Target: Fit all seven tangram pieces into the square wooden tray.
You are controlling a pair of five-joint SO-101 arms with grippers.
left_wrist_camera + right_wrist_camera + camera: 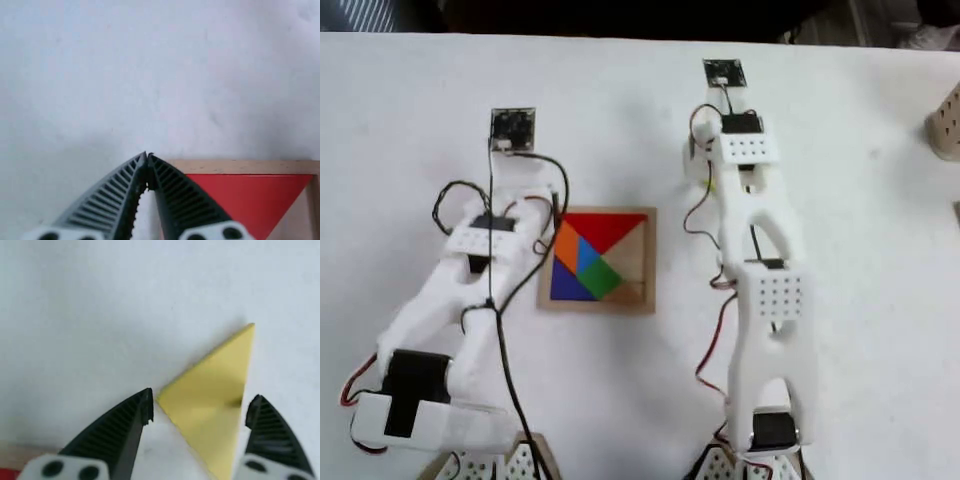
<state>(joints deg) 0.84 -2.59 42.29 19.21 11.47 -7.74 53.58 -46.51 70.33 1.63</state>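
The tray (642,268) lies on the table (860,180) between the left arm (445,295) and the right arm (772,300). Inside it sit red (610,230), orange (566,247), blue (565,285) and green (604,276) pieces

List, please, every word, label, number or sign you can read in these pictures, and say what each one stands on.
There is none to read.
The wooden tray, the red triangle in it, the yellow triangle and the white table bear no print.
The small black board wired to an arm is too blurred to tell whether it carries any.
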